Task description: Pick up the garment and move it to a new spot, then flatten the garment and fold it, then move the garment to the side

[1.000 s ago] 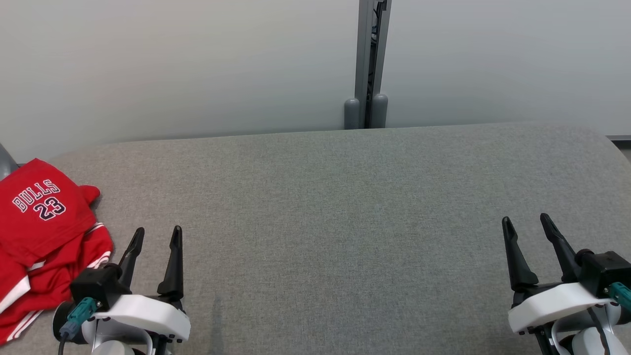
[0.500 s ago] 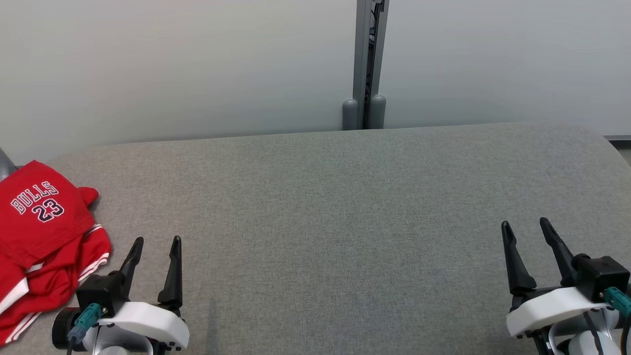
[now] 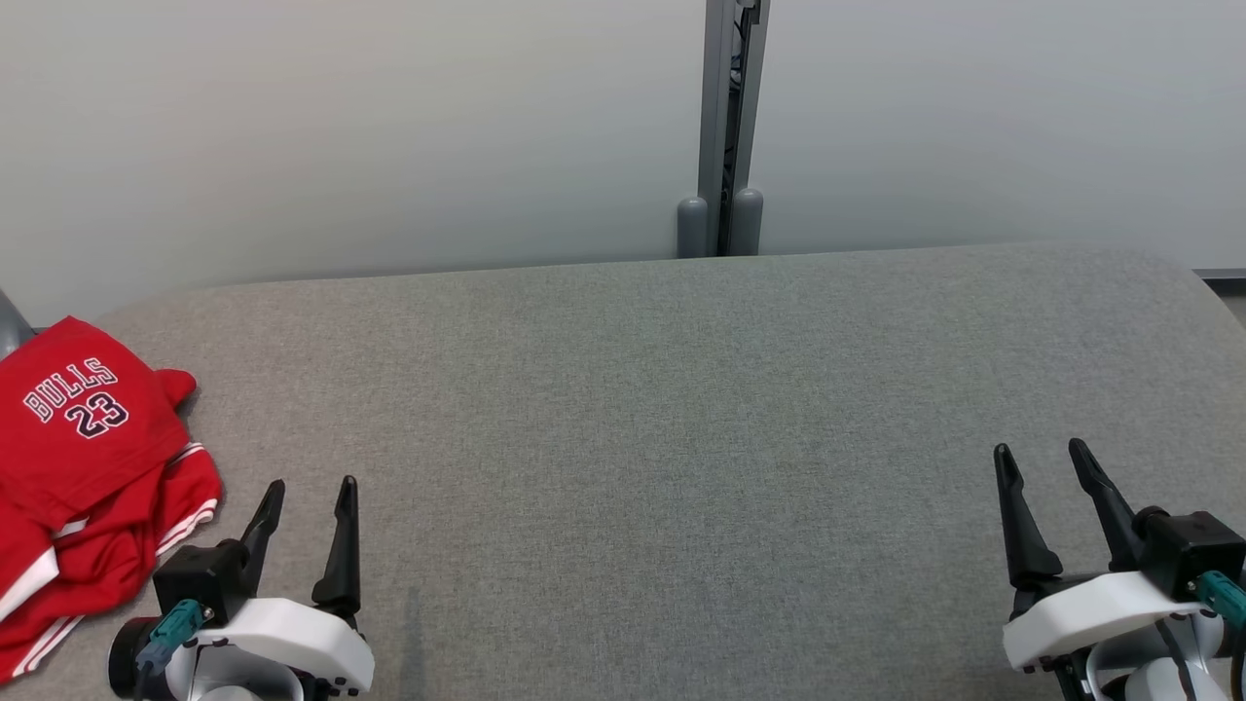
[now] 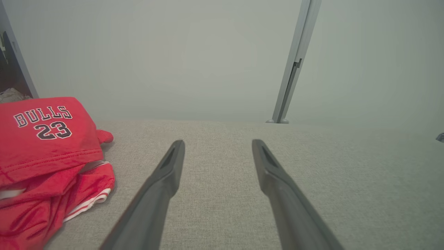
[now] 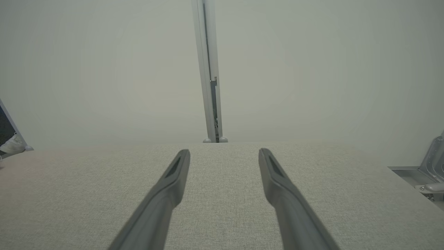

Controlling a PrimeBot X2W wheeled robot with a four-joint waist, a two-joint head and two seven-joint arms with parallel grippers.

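Both spread: left end effector (image 3: 312,484), right end effector (image 3: 1039,448); garment (image 3: 88,487) lengthwise near-to-far, print farthest.

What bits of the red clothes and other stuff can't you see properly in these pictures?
- The red garment: the left edge of the head view and of the left wrist view cuts it off, and its own folds hide the layers underneath.
- The pale object, right wrist view: cut by the left edge, too small to identify.
- The metal part, right wrist view: cut off at the right edge.
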